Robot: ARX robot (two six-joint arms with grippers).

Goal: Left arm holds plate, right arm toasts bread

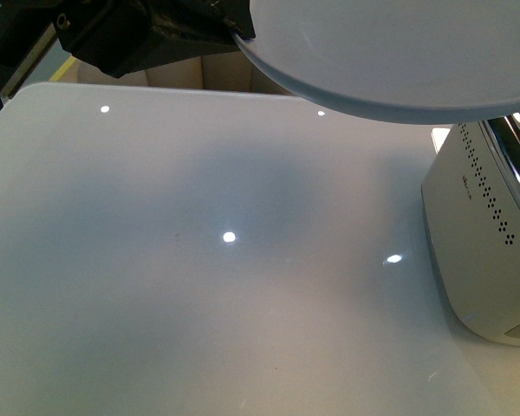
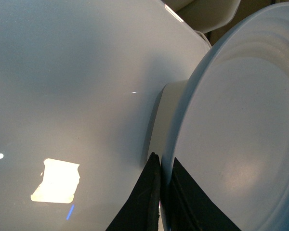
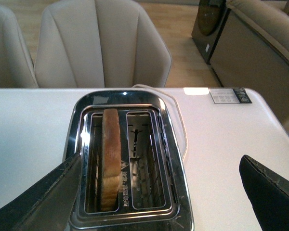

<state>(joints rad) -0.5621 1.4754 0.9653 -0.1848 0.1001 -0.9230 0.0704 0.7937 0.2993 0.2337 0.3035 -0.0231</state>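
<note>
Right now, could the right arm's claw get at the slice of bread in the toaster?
Probably yes. The right claw hangs open above the toaster, and nothing covers the slot where the bread stands on edge. The slot is narrow, though, so gripping could be fiddly.

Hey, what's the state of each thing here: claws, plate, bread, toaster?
Round pale blue-white plate: held above the white table by its rim.
Black left claw: shut on the plate.
White chrome-topped toaster: one slot filled, one empty.
Light brown bread slice: standing on edge in a slot.
Black right claw: open, above the toaster.
</note>
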